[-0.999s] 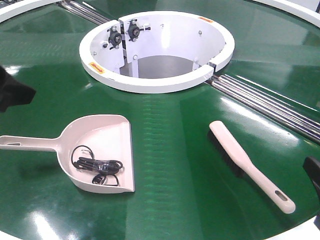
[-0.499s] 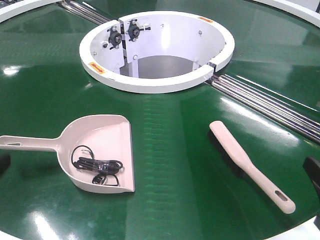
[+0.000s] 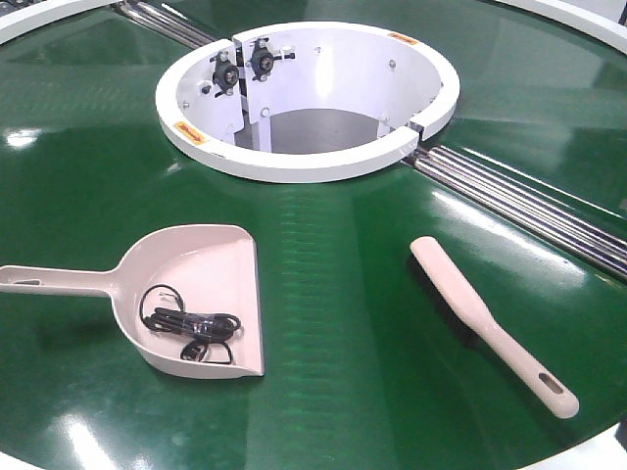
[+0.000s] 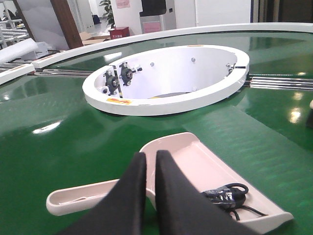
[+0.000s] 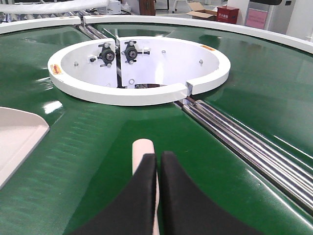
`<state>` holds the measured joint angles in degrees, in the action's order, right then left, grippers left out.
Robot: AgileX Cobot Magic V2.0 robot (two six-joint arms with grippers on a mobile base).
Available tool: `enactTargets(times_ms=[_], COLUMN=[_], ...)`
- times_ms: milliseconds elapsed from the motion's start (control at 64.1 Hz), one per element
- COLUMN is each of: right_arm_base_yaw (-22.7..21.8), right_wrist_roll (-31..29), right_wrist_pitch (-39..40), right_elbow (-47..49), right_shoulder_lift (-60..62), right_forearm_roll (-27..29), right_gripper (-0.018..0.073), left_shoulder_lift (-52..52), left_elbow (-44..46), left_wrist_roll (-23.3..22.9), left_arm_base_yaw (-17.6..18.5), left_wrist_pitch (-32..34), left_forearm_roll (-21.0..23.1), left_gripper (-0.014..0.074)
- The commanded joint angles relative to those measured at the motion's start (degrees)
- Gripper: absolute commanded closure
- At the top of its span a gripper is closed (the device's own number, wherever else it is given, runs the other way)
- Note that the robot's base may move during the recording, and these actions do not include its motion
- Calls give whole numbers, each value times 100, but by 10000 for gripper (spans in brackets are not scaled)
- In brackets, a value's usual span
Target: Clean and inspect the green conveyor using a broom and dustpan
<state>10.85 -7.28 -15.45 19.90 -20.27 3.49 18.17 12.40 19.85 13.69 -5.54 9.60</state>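
Left jaws: left gripper (image 4: pixel 150 157) closed, fingers together, holding nothing, above the dustpan (image 3: pixel 201 294) handle.
Right jaws: right gripper (image 5: pixel 159 160) closed, empty, over the broom (image 3: pixel 488 322).
Change: dark gripper shapes at the front view's edges have gone.
Dustpan: on green conveyor (image 3: pixel 333 264), left, holding black cable (image 3: pixel 188 324).
Broom: lying right, apart.

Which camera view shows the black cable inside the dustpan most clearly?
The exterior front-facing view: the whole black cable lies coiled in the dustpan, unobstructed. The left wrist view shows only part of it beside the left gripper. The right wrist view shows none.
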Motion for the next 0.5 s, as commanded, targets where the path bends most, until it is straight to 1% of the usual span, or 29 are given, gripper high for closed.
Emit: enactTargets(times_ms=[0, 484], right_arm_base_yaw=[-38, -38], right_wrist_roll=[17, 17], right_wrist_pitch=[405, 405], right_elbow=[159, 159], right_shoulder_lift=[-35, -35], right_forearm_roll=[4, 4], right_gripper=[568, 568], left_shoulder_lift=[39, 39], left_elbow=[144, 144], left_wrist_roll=[-62, -62], left_arm_base_yaw=[21, 21], left_wrist_pitch=[601, 626], left_forearm_roll=[77, 77], left_gripper=[605, 603])
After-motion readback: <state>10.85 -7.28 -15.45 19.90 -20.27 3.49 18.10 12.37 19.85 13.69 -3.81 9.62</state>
